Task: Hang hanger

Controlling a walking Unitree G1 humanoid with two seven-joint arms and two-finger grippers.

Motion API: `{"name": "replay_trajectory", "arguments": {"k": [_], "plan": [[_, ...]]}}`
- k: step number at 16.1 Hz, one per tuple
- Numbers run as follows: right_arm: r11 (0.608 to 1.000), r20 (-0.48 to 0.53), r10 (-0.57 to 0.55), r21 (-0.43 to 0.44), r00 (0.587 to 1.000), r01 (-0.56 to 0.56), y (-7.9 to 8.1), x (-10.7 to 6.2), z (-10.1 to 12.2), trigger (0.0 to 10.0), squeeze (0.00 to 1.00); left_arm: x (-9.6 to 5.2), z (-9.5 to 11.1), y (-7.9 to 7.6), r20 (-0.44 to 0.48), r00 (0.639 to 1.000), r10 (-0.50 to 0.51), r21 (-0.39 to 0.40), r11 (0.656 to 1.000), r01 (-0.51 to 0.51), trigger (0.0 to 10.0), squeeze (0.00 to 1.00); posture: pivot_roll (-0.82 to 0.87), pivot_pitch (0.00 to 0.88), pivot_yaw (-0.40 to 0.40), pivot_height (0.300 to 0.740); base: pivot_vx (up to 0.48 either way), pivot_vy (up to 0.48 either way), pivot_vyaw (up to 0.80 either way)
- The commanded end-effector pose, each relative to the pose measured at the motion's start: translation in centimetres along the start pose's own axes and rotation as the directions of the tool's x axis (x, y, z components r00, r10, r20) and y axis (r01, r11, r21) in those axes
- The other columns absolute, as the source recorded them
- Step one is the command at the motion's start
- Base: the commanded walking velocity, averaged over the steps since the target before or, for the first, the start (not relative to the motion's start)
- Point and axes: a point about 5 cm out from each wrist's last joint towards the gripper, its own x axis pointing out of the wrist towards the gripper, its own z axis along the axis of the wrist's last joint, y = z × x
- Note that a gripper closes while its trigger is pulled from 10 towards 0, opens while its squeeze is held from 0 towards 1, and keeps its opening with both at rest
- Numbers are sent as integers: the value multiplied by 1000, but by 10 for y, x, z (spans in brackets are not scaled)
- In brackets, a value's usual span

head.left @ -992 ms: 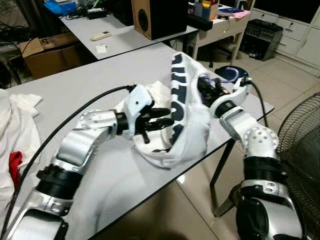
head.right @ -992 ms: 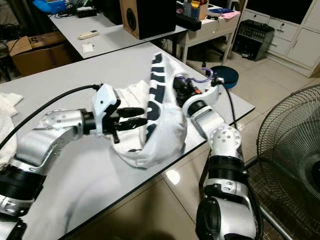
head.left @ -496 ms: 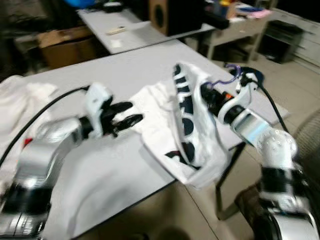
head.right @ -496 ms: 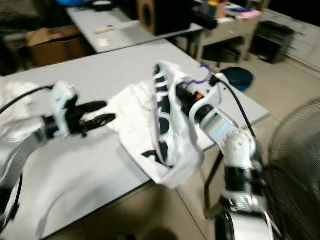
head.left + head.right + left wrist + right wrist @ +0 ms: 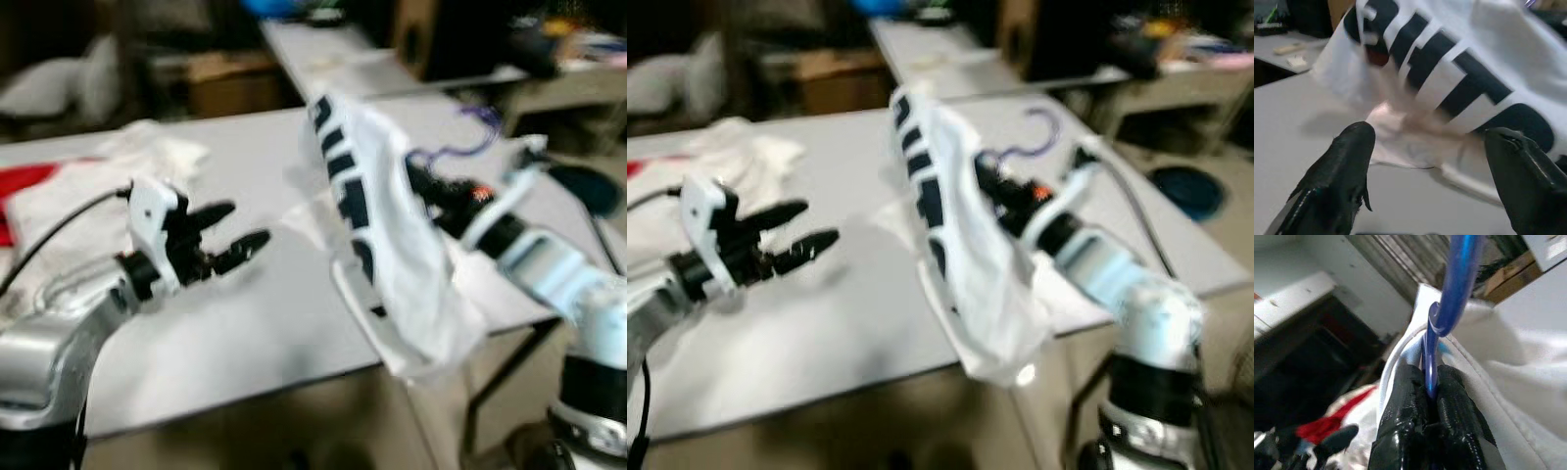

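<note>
1. Pinching the thin blue plastic hanger [image 5: 1436,340] by its neck, the right gripper [image 5: 1431,396] has both black fingers closed tight on it, just below the curved hook, so the hook stays free to catch on a rail.
2. A white T-shirt with dark block lettering [image 5: 387,220] drapes from that hanger and hangs over the table's near edge; holding it up at the neck lets the cloth fall straight instead of bunching (my judgement).
3. The left gripper [image 5: 230,233] hovers above the tabletop beside the shirt with its two fingers spread apart and nothing between them, probably clear of the cloth so it does not snag.
4. The pale grey table [image 5: 245,323] carries a loose heap of white cloth [image 5: 157,147] at its far left, with something red [image 5: 29,178] beside it.
5. Behind it stands another grey table [image 5: 950,39] with a dark box [image 5: 1058,34] on it, and a blue round object [image 5: 1187,188] lies on the floor to the right (the head views are blurred, so finer detail is lost).
6. No rail or hook to hang on can be made out.
</note>
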Motion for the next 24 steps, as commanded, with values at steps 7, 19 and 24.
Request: {"name": "replay_trajectory", "arguments": {"k": [7, 19, 24], "plan": [[988, -99, 126, -73, 987, -133, 26, -36, 4, 10000, 0, -16, 5, -11, -24, 998, -52, -29, 998, 52, 10000, 1000, 34, 0, 2, 740, 0, 0, 797], [942, -403, 139, -227, 905, -246, 37, -45, -27, 10000, 0, -22, 5, -25, -43, 993, -114, -40, 993, 112, 10000, 1000, 51, 0, -36, 740, 0, 0, 800], [946, -425, 108, -235, 898, -225, 29, -41, -40, 10000, 0, -21, -1, -28, -92, 988, -126, -39, 992, 123, 10000, 1000, 71, 0, -35, 740, 0, 0, 800]]}}
